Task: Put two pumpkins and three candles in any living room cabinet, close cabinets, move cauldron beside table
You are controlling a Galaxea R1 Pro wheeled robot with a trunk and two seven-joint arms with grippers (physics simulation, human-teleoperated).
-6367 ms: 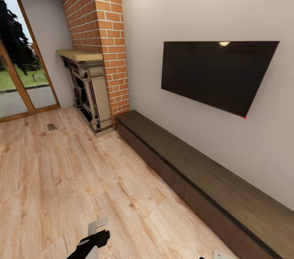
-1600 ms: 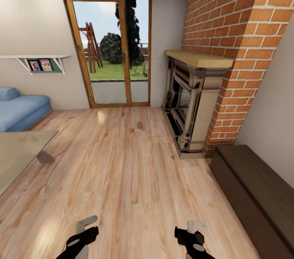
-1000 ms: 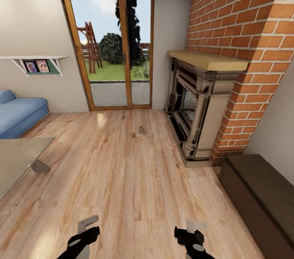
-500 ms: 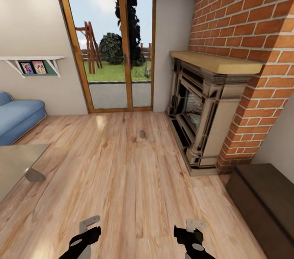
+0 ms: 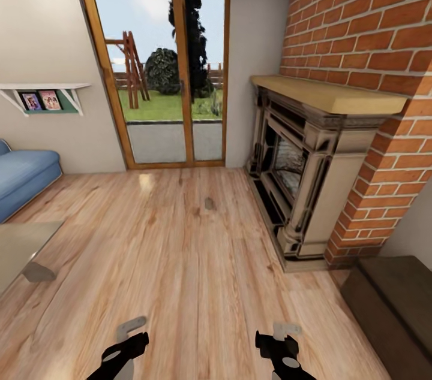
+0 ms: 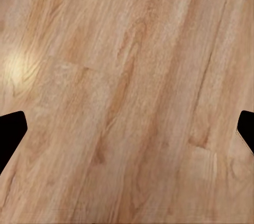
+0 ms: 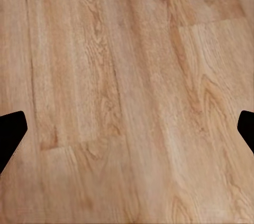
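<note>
Left claw (image 5: 123,344) and right claw (image 5: 282,341) hang low over bare light wood plank floor (image 5: 180,260), both spread wide and grasping nothing, black fingertips (image 6: 10,131) at the wrist view edges with only grainy planks between. Corner of the greyish glass table (image 5: 21,242) with a slanted grey leg sits at left, dark-brown wooden cabinet (image 5: 393,302) at right, fronts not visible enough to tell if shut. Beyond: ornate beige fireplace (image 5: 306,170) against red brick chimney (image 5: 372,26), small dark object (image 5: 209,204) on floor, wood-framed glass door (image 5: 162,74), blue sofa (image 5: 21,179), white wall shelf (image 5: 45,95) with photos.
</note>
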